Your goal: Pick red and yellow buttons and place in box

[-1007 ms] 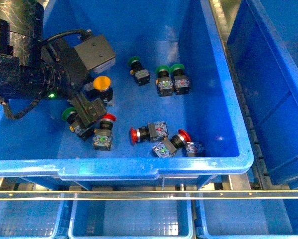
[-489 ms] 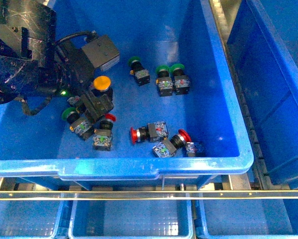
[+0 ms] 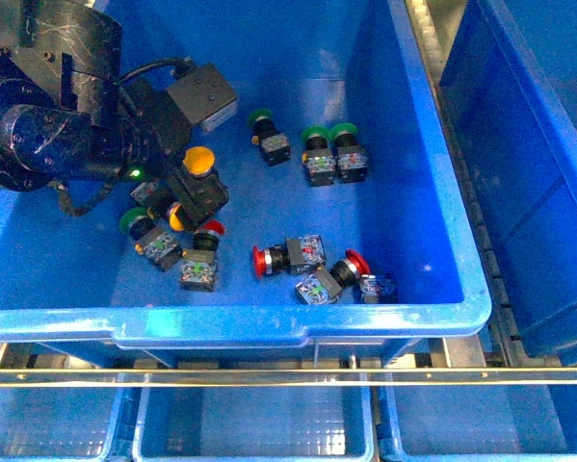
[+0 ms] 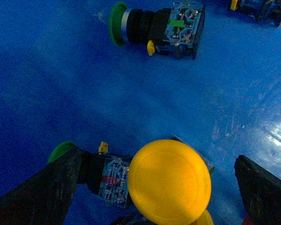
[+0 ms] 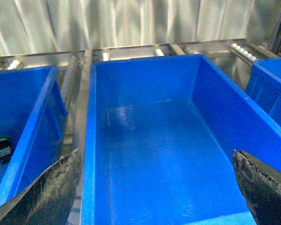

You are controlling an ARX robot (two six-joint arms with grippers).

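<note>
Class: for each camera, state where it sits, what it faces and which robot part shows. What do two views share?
Front view: on the body, looking down into the button tote; left arm shows.
Left wrist view: on that wrist, above the yellow button; open left gripper shows.
Right wrist view: on that wrist, facing the empty box; open right gripper shows.
Shared by front and left wrist: the yellow button.

Your big tote [image 3: 394,318] fills most of the frame: three buttons [image 3: 324,159] upper centre, a bunch of buttons [image 3: 302,255] lower centre, more buttons [image 3: 197,268] left, under the left arm [image 3: 57,135]. Second tote [image 3: 529,192] sits far right, trays [image 3: 254,423] along the bottom.
</note>
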